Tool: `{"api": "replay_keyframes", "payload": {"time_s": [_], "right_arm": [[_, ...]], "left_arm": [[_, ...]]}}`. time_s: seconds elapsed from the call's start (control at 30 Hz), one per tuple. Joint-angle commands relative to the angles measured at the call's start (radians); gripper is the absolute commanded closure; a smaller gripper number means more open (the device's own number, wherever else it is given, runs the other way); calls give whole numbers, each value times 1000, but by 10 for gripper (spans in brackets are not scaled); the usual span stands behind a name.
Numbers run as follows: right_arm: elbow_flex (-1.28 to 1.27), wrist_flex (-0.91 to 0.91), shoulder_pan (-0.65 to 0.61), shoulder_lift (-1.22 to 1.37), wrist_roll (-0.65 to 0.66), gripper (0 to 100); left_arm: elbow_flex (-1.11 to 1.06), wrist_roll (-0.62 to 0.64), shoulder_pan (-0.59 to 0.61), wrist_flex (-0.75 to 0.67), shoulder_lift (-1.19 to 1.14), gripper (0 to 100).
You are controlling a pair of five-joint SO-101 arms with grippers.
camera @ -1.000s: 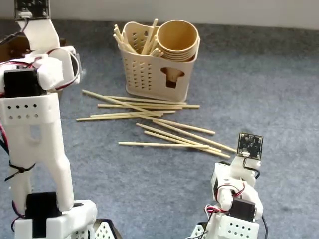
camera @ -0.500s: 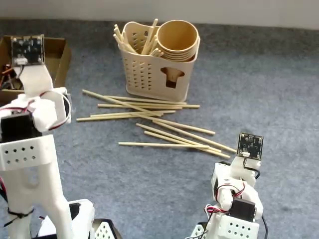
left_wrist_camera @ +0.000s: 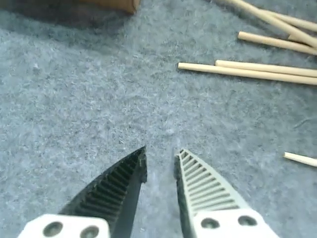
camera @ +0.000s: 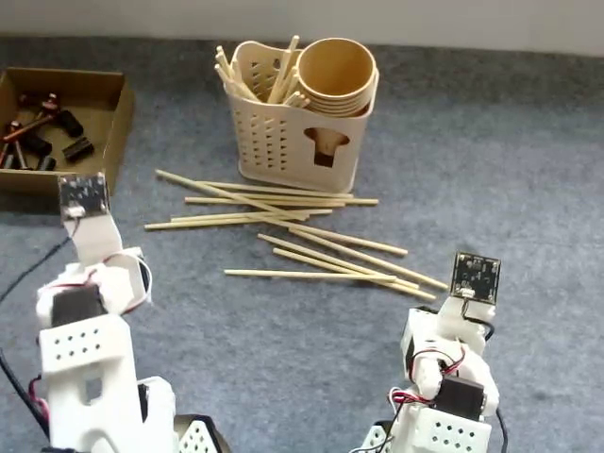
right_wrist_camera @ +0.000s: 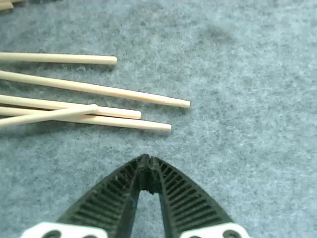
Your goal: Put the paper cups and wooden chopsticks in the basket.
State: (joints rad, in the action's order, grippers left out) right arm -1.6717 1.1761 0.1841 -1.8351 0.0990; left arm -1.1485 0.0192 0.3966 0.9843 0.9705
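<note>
My left gripper (left_wrist_camera: 162,151) is empty, jaws narrowly parted, the right gripper (right_wrist_camera: 148,159) pinched shut on nothing; I'd widen the left and straddle one wooden chopstick (left_wrist_camera: 198,67) lying ahead of its tips, crosswise.

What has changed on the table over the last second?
The left arm swung back and down toward its base, uncovering the cardboard box. Its left gripper is open and empty above the carpet. The right gripper, shut, the loose chopsticks and the basket with its paper cups stayed put.
</note>
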Motion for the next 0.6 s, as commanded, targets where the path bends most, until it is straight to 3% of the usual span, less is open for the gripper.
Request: {"api": "replay_keyframes", "payload": {"time_s": [0.0,0.13,0.33,0.57], "right_arm": [[-50,38,10,-5,0,992],[120,148,-38,-5,-6,992],[237,159,-133,21,-6,992],[443,151,-245,295,-100,991]], "left_arm": [[-136,-6,12,-135,77,894],[-219,-97,8,-176,147,894],[-268,-101,12,-180,229,895],[-305,-101,12,-180,312,895]]}}
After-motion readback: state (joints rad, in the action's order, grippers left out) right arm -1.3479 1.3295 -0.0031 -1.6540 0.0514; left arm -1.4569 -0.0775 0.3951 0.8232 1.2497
